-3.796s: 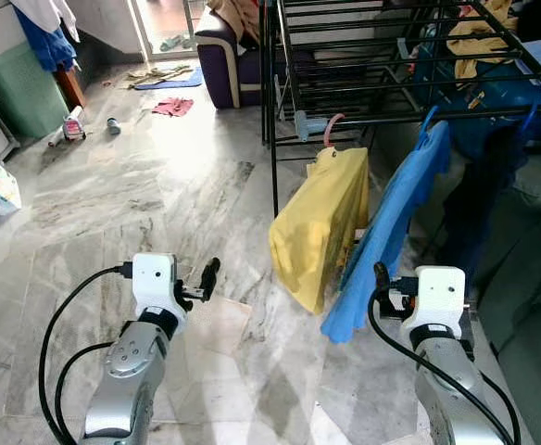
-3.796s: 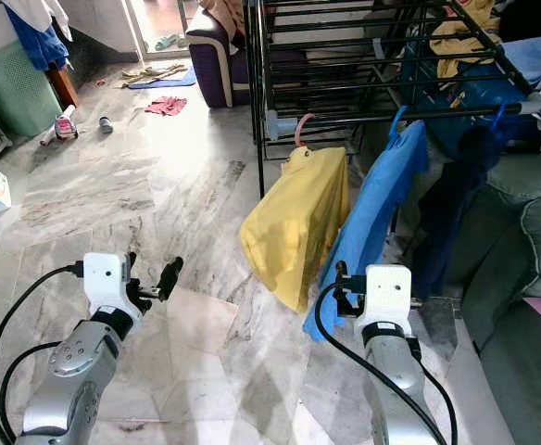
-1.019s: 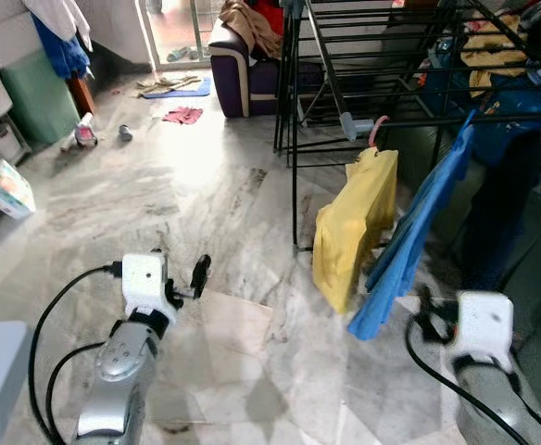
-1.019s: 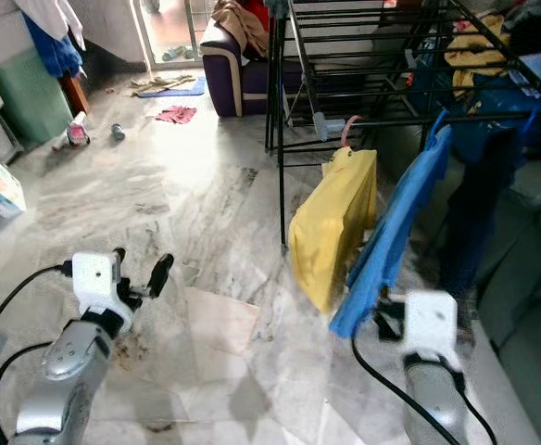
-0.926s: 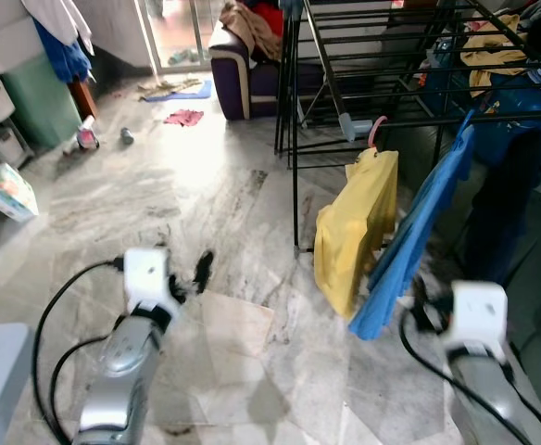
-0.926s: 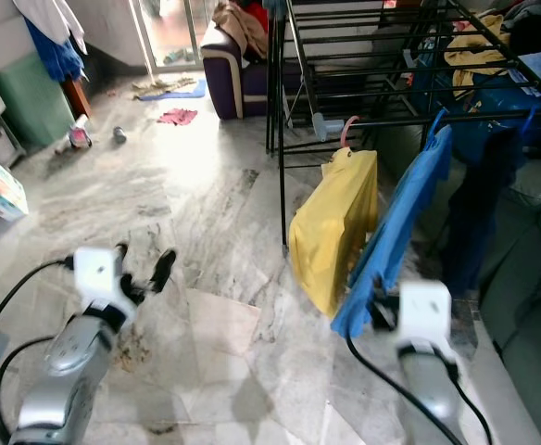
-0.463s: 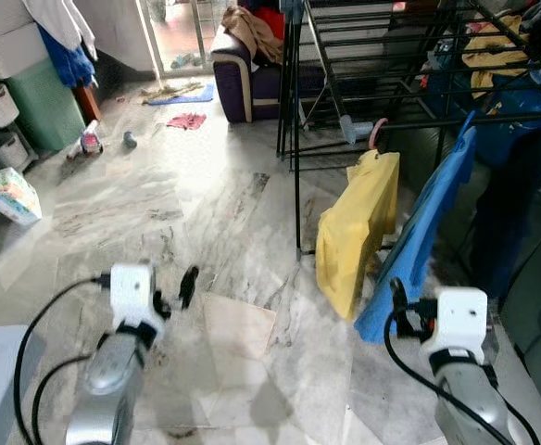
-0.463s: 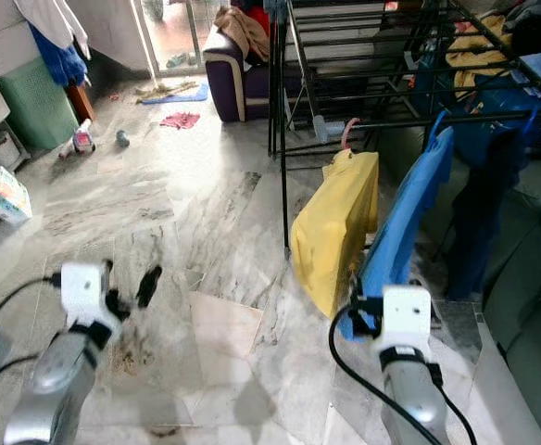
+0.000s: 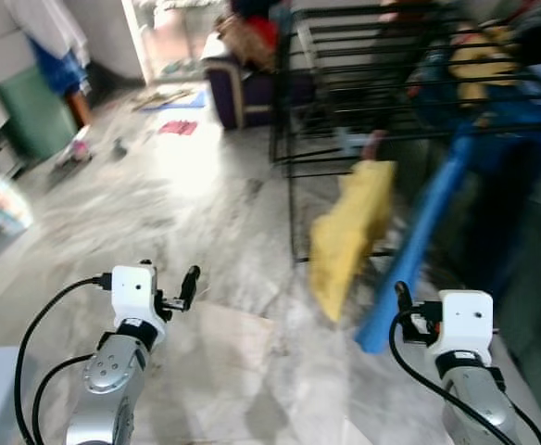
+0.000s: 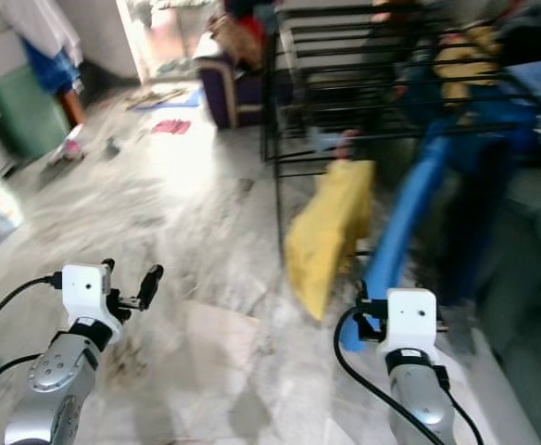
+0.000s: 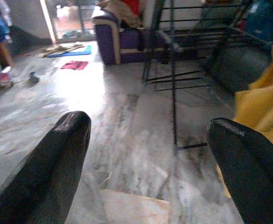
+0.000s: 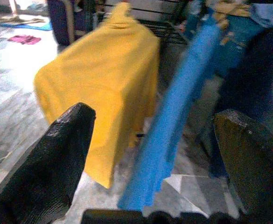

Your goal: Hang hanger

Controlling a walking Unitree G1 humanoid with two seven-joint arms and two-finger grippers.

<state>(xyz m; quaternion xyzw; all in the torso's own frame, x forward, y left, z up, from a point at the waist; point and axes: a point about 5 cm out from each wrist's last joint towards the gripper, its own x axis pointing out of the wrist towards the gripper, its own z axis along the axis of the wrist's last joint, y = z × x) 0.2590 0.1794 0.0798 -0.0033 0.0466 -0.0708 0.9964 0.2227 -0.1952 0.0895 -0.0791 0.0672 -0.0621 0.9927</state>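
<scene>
Nearest the camera, both silver arms reach forward over the grey marble floor [image 9: 206, 213]. The left gripper [image 11: 146, 154] hangs low over a pale floor tile, its two black fingers spread wide apart with nothing between them. The right gripper [image 12: 150, 154] is likewise spread wide and empty, and it points at the hanging clothes just ahead of it. Directly beyond the right gripper a yellow garment [image 12: 104, 79] and a blue garment [image 12: 178, 107] hang side by side from the lower rail of a black drying rack [image 10: 345, 83], the blue one on the robot's right of the yellow one. The head views are blurred, so the hanger carrying each garment cannot be made out clearly; a pinkish hook [image 10: 345, 141] shows faintly above the yellow garment at the rail. Farther back stand a dark purple sofa [image 11: 118, 32], a pink cloth [image 11: 75, 65] on the floor, and a green bin [image 9: 34, 116] off to the left.
</scene>
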